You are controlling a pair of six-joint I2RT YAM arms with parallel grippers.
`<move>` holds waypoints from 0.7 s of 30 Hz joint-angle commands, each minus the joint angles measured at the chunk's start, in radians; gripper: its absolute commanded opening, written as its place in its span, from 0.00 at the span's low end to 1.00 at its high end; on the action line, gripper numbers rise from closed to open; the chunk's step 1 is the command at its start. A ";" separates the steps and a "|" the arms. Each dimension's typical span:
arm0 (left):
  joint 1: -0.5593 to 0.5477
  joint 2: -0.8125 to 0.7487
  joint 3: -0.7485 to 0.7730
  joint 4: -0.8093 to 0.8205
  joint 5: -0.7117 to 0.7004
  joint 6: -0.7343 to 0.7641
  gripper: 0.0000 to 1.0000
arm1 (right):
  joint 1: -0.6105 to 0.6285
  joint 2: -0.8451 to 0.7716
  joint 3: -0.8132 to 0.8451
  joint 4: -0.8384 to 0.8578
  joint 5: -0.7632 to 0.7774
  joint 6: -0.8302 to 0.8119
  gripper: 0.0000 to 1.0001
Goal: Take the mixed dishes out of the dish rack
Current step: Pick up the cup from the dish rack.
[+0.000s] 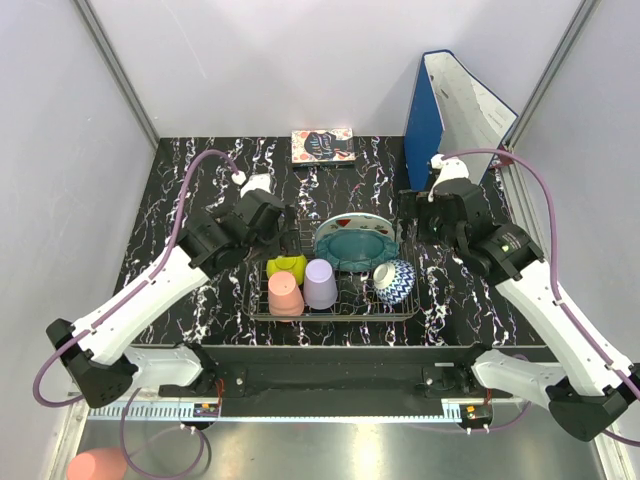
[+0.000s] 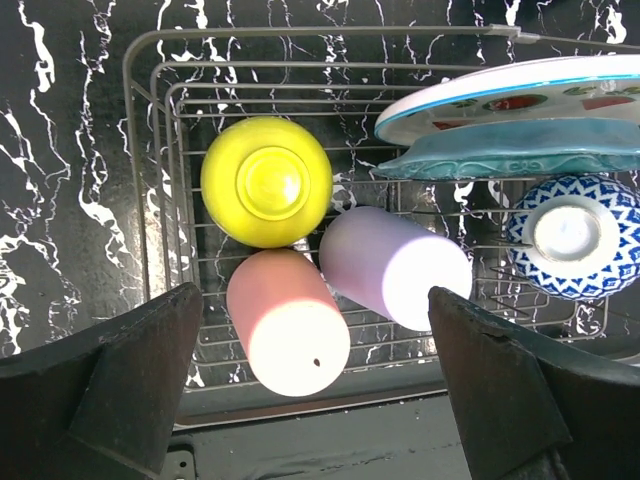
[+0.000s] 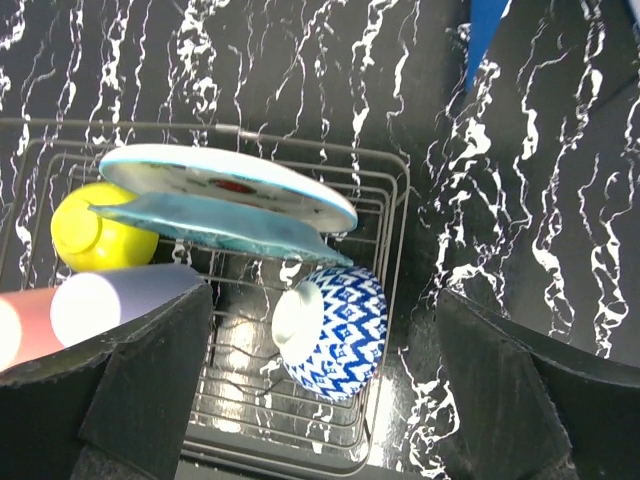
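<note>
The grey wire dish rack [image 1: 258, 316] sits mid-table. In it are a pink cup [image 1: 285, 294], a lilac cup [image 1: 320, 284], an upturned yellow-green bowl [image 1: 286, 266], a blue-white patterned bowl [image 1: 395, 281], a teal scalloped plate [image 1: 352, 248] and, behind it, a white plate with red marks [image 1: 350, 222]. My left gripper [image 1: 283, 228] is open and empty above the rack's back left; its view shows the pink cup [image 2: 285, 325], lilac cup [image 2: 395, 265] and yellow-green bowl [image 2: 266, 180]. My right gripper [image 1: 415, 215] is open and empty above the back right, over the patterned bowl [image 3: 335, 330].
A blue binder [image 1: 455, 105] stands open at the back right. A patterned book [image 1: 322, 146] lies at the back centre. A pink object [image 1: 95, 465] lies below the table's near left edge. Grey walls close both sides.
</note>
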 commanded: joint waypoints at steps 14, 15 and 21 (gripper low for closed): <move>-0.133 -0.170 -0.121 -0.102 -0.085 -0.087 0.96 | 0.008 -0.097 -0.088 0.056 -0.016 0.020 1.00; -0.139 -0.174 -0.133 -0.101 -0.079 -0.092 0.96 | 0.006 -0.094 -0.093 0.056 -0.017 0.028 1.00; -0.170 -0.150 -0.207 -0.068 -0.065 -0.116 0.96 | 0.008 -0.088 -0.110 0.062 -0.031 0.048 1.00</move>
